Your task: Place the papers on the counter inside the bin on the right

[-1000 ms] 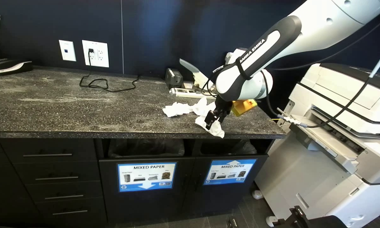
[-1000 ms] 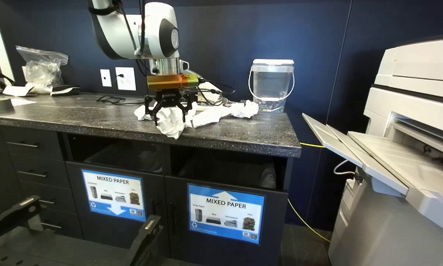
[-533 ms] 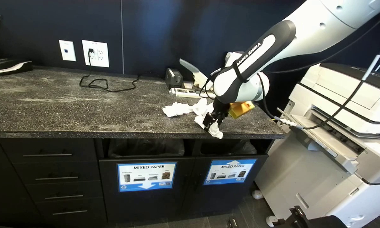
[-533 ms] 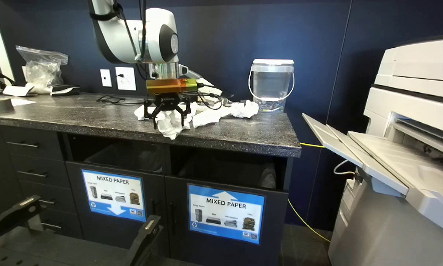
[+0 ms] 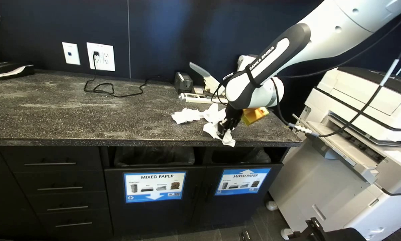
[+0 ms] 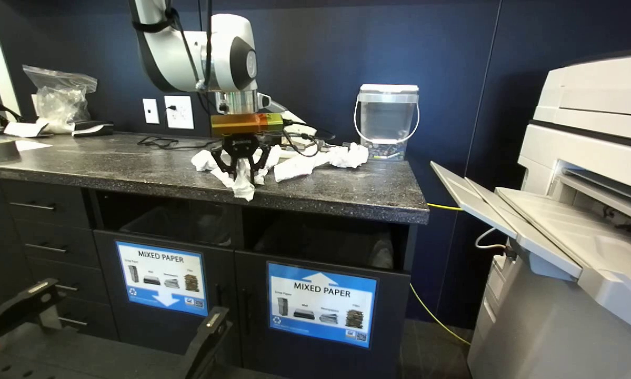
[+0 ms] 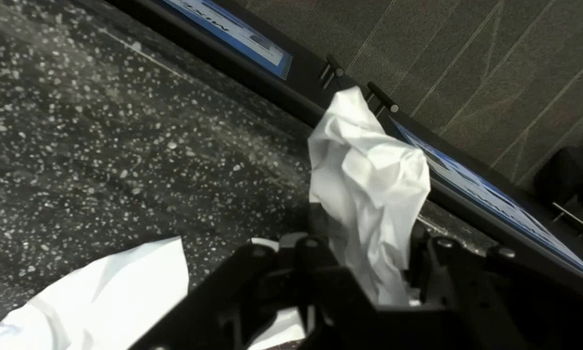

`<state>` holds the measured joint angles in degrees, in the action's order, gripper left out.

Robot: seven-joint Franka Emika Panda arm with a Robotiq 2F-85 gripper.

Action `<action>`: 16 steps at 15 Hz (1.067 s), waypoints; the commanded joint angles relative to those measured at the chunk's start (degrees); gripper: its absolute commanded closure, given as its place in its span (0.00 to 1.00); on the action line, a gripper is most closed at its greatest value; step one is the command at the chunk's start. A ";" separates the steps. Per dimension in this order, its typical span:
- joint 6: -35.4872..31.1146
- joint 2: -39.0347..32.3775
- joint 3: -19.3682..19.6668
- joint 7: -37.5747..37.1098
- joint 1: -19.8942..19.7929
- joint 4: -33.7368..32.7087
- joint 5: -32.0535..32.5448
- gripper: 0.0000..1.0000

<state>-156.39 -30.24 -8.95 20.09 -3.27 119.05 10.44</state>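
Several crumpled white papers lie on the dark speckled counter (image 5: 86, 124). Near its front edge, my gripper (image 6: 244, 179) points down with its fingers drawn in on both sides of one paper (image 6: 243, 190), pinching it into a narrow bunch. In the wrist view this held paper (image 7: 369, 165) stands up between the fingers, and another white paper (image 7: 97, 296) lies at lower left. More papers (image 6: 294, 167) sit just behind and beside the gripper, partly covered by it. Below the counter, the bin on the right (image 6: 326, 266) has a dark slot above a blue-and-white label.
A left-hand bin (image 6: 160, 237) with a similar label is beside the right one. Behind the papers stand a stapler-like device (image 5: 205, 80) and a clear lidded tub (image 6: 388, 118). A large printer (image 6: 583, 221) stands off the counter's right end. A black cable (image 5: 113, 92) lies toward the wall.
The arm has lowered slightly toward the counter. My gripper's fingers, wide apart before, have come together around the front paper, which is now squeezed narrower.
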 commanded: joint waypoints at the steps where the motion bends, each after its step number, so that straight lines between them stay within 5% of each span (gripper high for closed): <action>1: 0.74 -0.88 1.24 -0.38 1.18 -1.37 -0.62 0.88; 16: -1.65 6.28 8.72 -2.78 0.33 11.47 1.71 0.88</action>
<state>-156.42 -26.56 -2.18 18.88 -2.91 125.10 10.94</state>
